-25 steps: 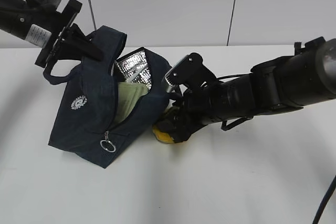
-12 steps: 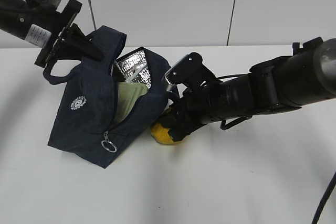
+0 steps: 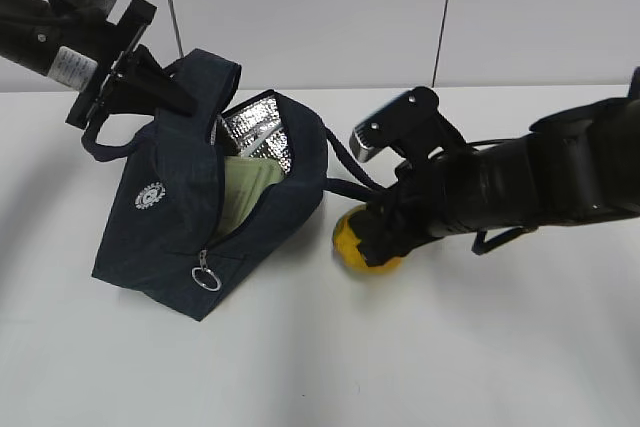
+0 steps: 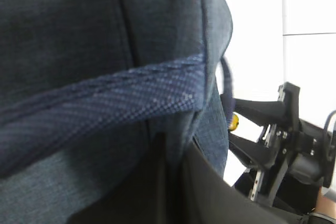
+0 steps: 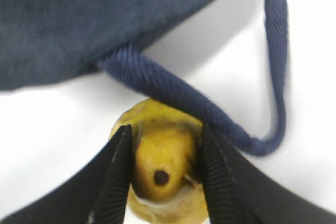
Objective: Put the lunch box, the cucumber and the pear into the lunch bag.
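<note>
Exterior view: the right pincer [image 3: 375,242] grips the pear [image 3: 358,245] just beside the open mouth of the lunch bag [image 3: 175,222] on a white surface [image 3: 420,347]. The yellow fruit sits low against the surface, to the right of the bag, with the dark arm stretching away toward the right edge. The navy bag stands slumped and tilted, its zipper ring pull [image 3: 205,278] hanging at the front and a small white round logo [image 3: 150,196] on its side. Silver foil lining [image 3: 255,137] shows inside the opening, and the pale green lid of the lunch box [image 3: 245,197] lies within the bag. The left pincer [image 3: 165,87], at upper left, is clenched on the bag's upper edge beside one of its handles [image 3: 215,72], holding that side of the bag raised. The other handle [image 3: 350,187] trails from the bag toward the pear.

Right wrist view: both black fingers [image 5: 113,177] press the sides of the pear [image 5: 160,166], its dark blossom end facing the camera, while the loose handle [image 5: 210,108] loops just behind the fruit. Left wrist view: navy fabric [image 4: 94,77] fills most of the picture, and the pear shows as a small yellow spot [image 4: 233,122] beyond the bag's edge. No cucumber can be made out.
</note>
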